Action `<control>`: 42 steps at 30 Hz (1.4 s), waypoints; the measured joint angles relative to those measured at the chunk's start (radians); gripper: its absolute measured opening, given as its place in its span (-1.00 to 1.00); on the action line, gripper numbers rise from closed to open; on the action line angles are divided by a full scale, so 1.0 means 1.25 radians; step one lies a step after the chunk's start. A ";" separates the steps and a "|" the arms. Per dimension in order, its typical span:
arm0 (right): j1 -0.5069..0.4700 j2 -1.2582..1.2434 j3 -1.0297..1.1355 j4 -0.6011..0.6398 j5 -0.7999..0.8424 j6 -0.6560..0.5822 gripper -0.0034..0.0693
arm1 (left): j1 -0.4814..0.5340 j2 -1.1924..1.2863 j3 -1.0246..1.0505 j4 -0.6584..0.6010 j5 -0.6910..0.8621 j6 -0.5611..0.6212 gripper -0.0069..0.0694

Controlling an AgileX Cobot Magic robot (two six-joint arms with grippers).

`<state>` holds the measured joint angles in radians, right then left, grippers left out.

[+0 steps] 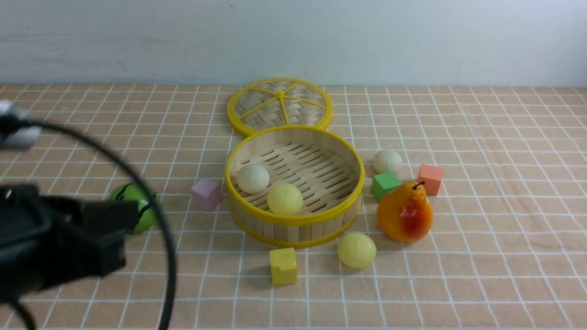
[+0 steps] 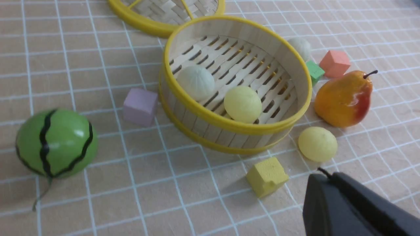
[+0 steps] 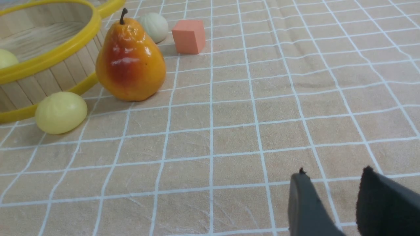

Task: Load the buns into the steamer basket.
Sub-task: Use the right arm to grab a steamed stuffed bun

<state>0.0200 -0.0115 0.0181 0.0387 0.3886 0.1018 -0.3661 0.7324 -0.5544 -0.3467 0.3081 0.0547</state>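
While a yellow bun point(image 3: 61, 112) lies well beyond the right claw point(image 3: 331, 173), that claw stands parted and empty; the left claw is shut.

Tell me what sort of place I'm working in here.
Probably a staged tabletop test setup, not a kitchen: tan white-gridded cloth, glossy orange-yellow toy pear, small yellow cube, plain white wall behind.
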 joint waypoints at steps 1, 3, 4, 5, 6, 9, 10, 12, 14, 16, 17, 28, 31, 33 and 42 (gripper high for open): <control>0.000 0.000 0.000 0.000 0.000 0.000 -0.25 | 0.000 -0.088 0.092 -0.027 -0.076 0.000 -0.85; 0.000 0.000 0.000 0.000 0.000 0.000 -0.25 | 0.000 -0.198 0.177 -0.044 -0.146 0.000 -0.85; 0.000 0.000 0.000 0.000 0.000 0.000 -0.25 | 0.000 -0.252 0.217 -0.049 -0.179 0.000 -0.85; 0.000 0.000 0.000 0.000 0.000 0.000 -0.25 | 0.000 -0.263 0.224 -0.050 -0.185 0.000 -0.85; 0.000 0.000 0.000 0.000 0.000 0.000 -0.25 | 0.000 -0.338 0.276 -0.054 -0.219 0.000 -0.85; 0.000 0.000 0.000 0.000 0.000 0.000 -0.25 | 0.000 -0.461 0.333 -0.055 -0.246 0.007 -0.85; 0.000 0.000 0.000 0.000 0.000 0.000 -0.25 | 0.000 -0.507 0.358 -0.055 -0.254 0.014 -0.85; 0.000 0.000 0.000 0.000 0.000 0.000 -0.25 | 0.000 -0.573 0.390 -0.054 -0.265 0.022 -0.85; 0.000 0.000 0.000 0.000 0.000 0.000 -0.25 | 0.000 -0.590 0.409 -0.054 -0.271 0.024 -0.85; 0.000 0.000 0.000 0.000 0.000 0.000 -0.25 | 0.000 -0.594 0.428 -0.054 -0.271 0.025 -0.85; 0.000 0.000 0.000 0.000 0.000 0.000 -0.25 | 0.000 -0.594 0.438 -0.054 -0.266 0.025 -0.85; 0.000 0.000 0.000 0.000 0.000 0.000 -0.25 | 0.000 -0.594 0.453 -0.053 -0.138 0.028 -0.85; 0.000 0.000 0.000 0.000 0.000 0.000 -0.25 | 0.000 -0.594 0.453 -0.052 -0.116 0.028 -0.85; 0.000 0.000 0.000 0.000 0.000 0.000 -0.25 | 0.000 -0.594 0.453 -0.052 -0.110 0.028 -0.85; 0.000 0.000 0.008 0.123 -0.091 0.077 -0.25 | 0.000 -0.594 0.453 -0.052 -0.107 0.028 -0.85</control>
<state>0.0200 -0.0115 0.0276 0.1928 0.2745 0.1980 -0.3661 -0.0103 0.0113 -0.4117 0.1746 0.0892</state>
